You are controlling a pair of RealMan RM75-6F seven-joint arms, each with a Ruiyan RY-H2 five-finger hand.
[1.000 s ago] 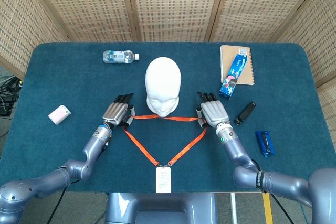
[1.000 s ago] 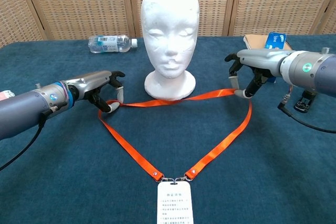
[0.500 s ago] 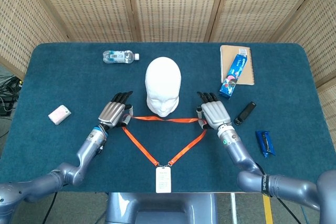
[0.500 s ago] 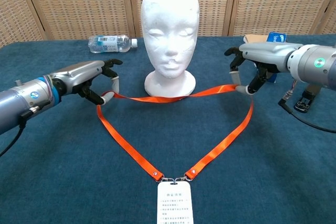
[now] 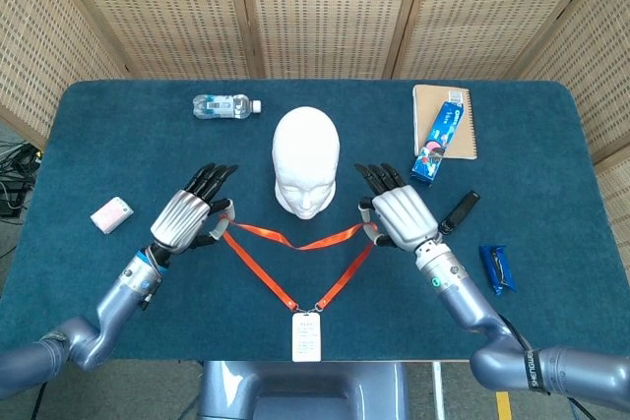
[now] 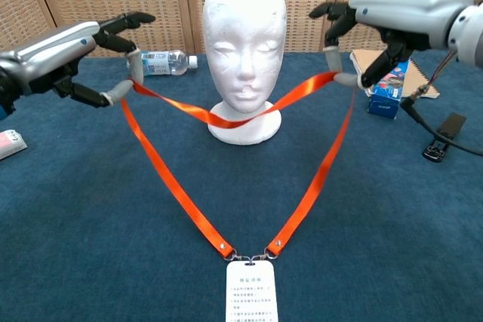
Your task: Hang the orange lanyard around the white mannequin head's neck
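Observation:
The white mannequin head (image 5: 306, 158) stands upright at the table's middle, facing me. The orange lanyard (image 6: 174, 177) hangs as a wide loop held up between my two hands. My left hand (image 6: 84, 56) pinches the strap at the loop's left corner, raised to about the height of the mannequin head's (image 6: 244, 43) chin. At the same height my right hand (image 6: 371, 23) pinches the right corner. The top strap sags in front of the mannequin's neck and base. The white badge (image 6: 251, 292) lies on the table near the front edge. In the head view, my left hand (image 5: 185, 219) and right hand (image 5: 398, 215) flank the lanyard (image 5: 285, 236).
A water bottle (image 5: 225, 104) lies behind the head on the left. A brown notebook (image 5: 446, 105) with a blue box (image 5: 438, 141) on it sits back right. A black object (image 5: 459, 211) and a blue packet (image 5: 497, 269) lie right, a small pink-and-white item (image 5: 111, 214) left.
Both hands have risen and spread apart, lifting the lanyard's upper loop off the table to chin height. The badge has stayed on the table.

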